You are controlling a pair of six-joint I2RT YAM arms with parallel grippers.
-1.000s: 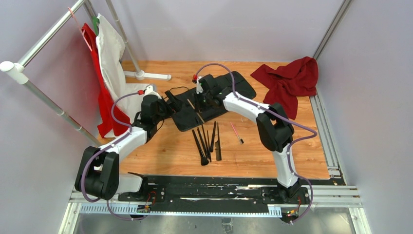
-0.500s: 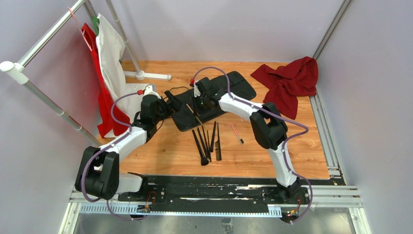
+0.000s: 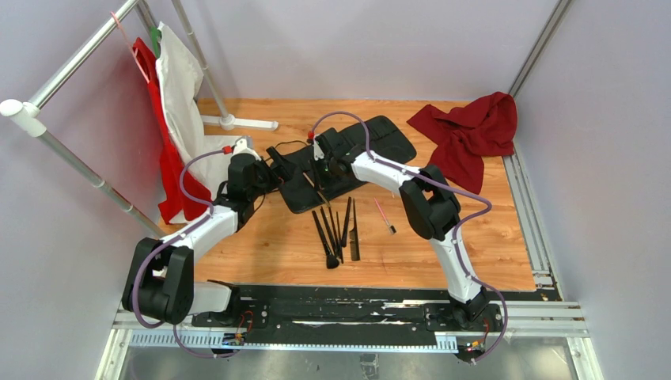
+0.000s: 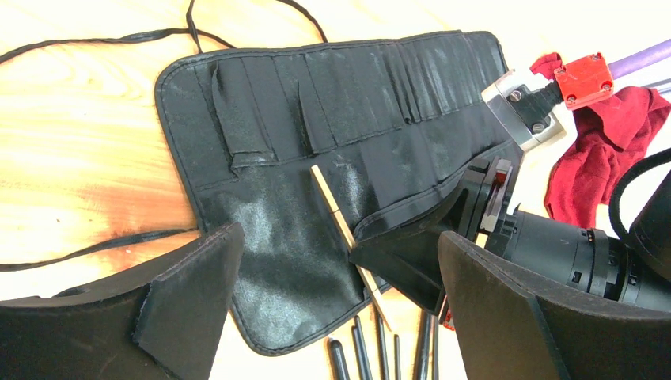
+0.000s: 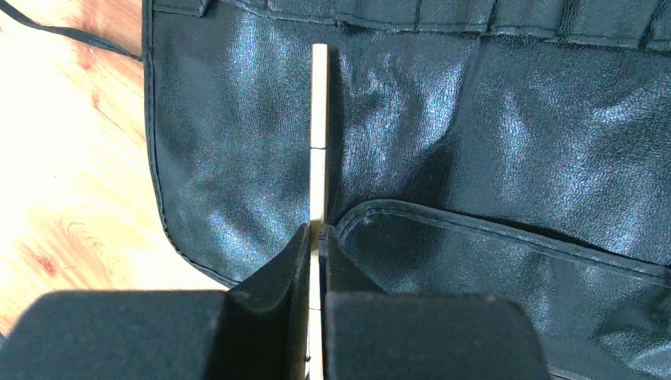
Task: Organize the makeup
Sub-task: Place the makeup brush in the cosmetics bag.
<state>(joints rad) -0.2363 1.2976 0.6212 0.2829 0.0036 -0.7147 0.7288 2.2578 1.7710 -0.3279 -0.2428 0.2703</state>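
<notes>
Wood-grain surface [image 3: 261,245] fills the overhead view, with the black case [image 3: 392,134] unrolled across the middle and my two arms meeting over its lower-left end. My right hand [image 5: 316,233] is pinched narrow on a tan brush [image 5: 319,103], gripping it near the middle of the shaft. About half of the brush sticks straight out ahead of the fingers, lying over the flat leather of the case [image 5: 514,142]. Its free end points at the row of pockets along the top of the right wrist frame and stops just short of them. In the left wrist view the same brush [image 4: 336,210] runs on a diagonal from lower right to upper left, its tip just beside a pocket edge. My left hand [image 4: 339,237] is spread wide and holds nothing, hanging over the case's end near the brush. I judge the coming move belongs to the right arm: a push along the brush's own long axis into a pocket, while the left could pin the leather. More black brushes [image 3: 332,229] and a comb [image 3: 354,229] lie bunched below the case in the overhead frame. A pink brush [image 3: 385,216] lies apart to their right.
</notes>
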